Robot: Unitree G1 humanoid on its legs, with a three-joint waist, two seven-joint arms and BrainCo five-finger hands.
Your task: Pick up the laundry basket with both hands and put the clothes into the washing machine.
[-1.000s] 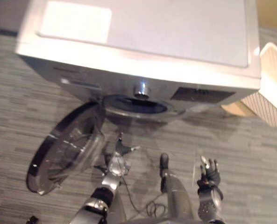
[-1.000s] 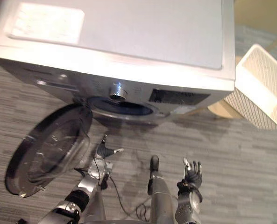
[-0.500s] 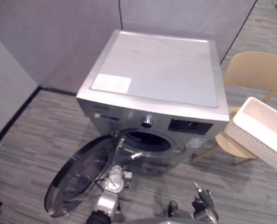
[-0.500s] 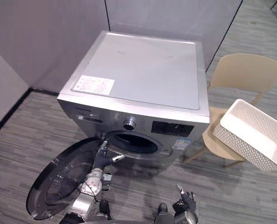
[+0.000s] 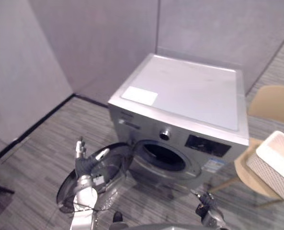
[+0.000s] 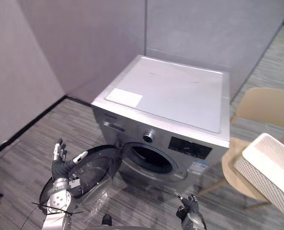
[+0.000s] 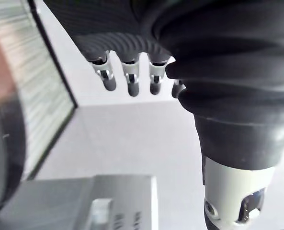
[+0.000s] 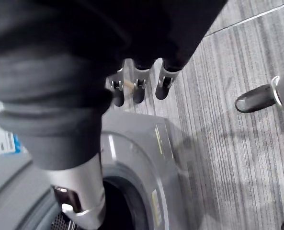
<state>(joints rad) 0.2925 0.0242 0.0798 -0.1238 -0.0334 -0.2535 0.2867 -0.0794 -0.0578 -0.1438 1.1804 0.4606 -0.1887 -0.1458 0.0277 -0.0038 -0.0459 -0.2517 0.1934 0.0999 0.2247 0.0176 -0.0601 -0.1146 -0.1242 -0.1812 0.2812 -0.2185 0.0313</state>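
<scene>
Door (image 6: 96, 173) of washing machine (image 6: 175, 93) open; left hand (image 6: 60, 165) and right hand (image 6: 189, 208) spread, empty. Next, likely: turn to laundry basket (image 6: 268, 175) at machine's 4 o'clock, grasp two-handed.

The left forearm stands up from the lower left, wrist straight, and the left hand (image 6: 60, 165) is held upright at its top. Its fingers (image 7: 130, 79) are straight and fanned slightly apart, the thumb (image 6: 79, 156) sticking out to the side, palm open. The right hand (image 6: 190, 207) sits low at the bottom edge on the robot's right, fingers (image 8: 138, 88) extended and loosely together, its thumb (image 8: 79, 191) set apart from them.
</scene>
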